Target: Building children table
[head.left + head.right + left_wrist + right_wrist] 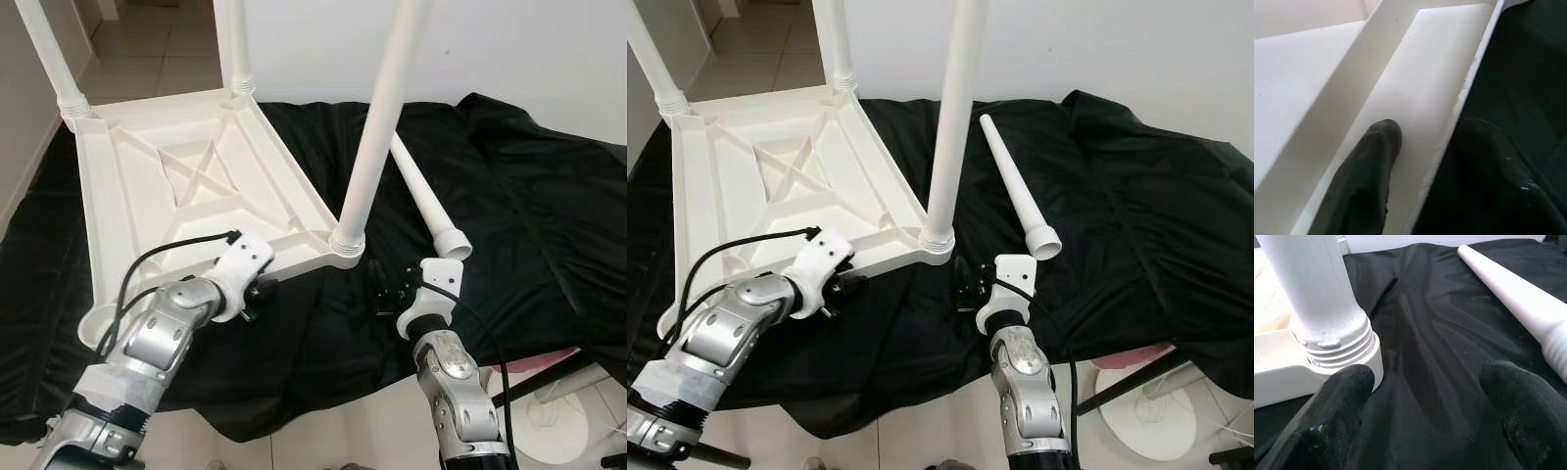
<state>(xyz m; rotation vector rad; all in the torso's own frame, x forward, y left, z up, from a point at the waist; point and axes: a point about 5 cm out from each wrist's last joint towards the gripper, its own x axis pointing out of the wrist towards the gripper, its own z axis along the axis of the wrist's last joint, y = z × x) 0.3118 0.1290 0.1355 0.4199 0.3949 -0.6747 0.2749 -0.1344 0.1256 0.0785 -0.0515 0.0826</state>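
A white plastic children's table (pixel 127 196) lies upside down on a black cloth. Three white legs stand screwed into its corners; the nearest leg (pixel 377 127) rises at the near right corner. A loose white leg (pixel 1014 181) lies on the cloth to the right of that corner. My left gripper (pixel 257 294) is open at the table's near rim (pixel 1449 127), with one finger (pixel 1371 171) inside the underside channel and the other outside over the cloth. My right gripper (pixel 1425 401) is open, low over the cloth just right of the nearest leg's threaded base (pixel 1337 345).
The black cloth (pixel 529 215) covers a low, wide surface and hangs over its front edge. A white wall stands behind it, and tiled floor (pixel 323 431) lies below. A pink item and a white round stand (pixel 1146 411) sit on the floor at lower right.
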